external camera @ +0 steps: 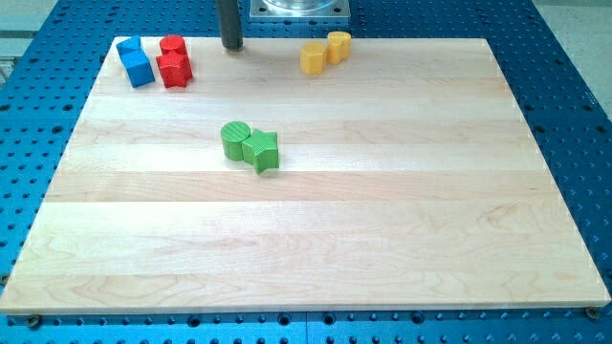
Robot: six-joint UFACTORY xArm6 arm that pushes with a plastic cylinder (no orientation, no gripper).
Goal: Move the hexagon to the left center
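Observation:
A yellow block (313, 58) with a faceted, hexagon-like outline sits near the view's top, right of centre. It touches a yellow heart-shaped block at its upper right. My tip (231, 46) rests at the board's top edge, well to the left of the yellow pair and right of the red blocks. It touches no block.
A red cylinder (172, 45) and a red star-like block (175, 70) sit at the top left, next to two blue blocks (130, 47) (140, 68). A green cylinder (235, 139) touches a green star-like block (261, 151) near the wooden board's (382, 239) centre.

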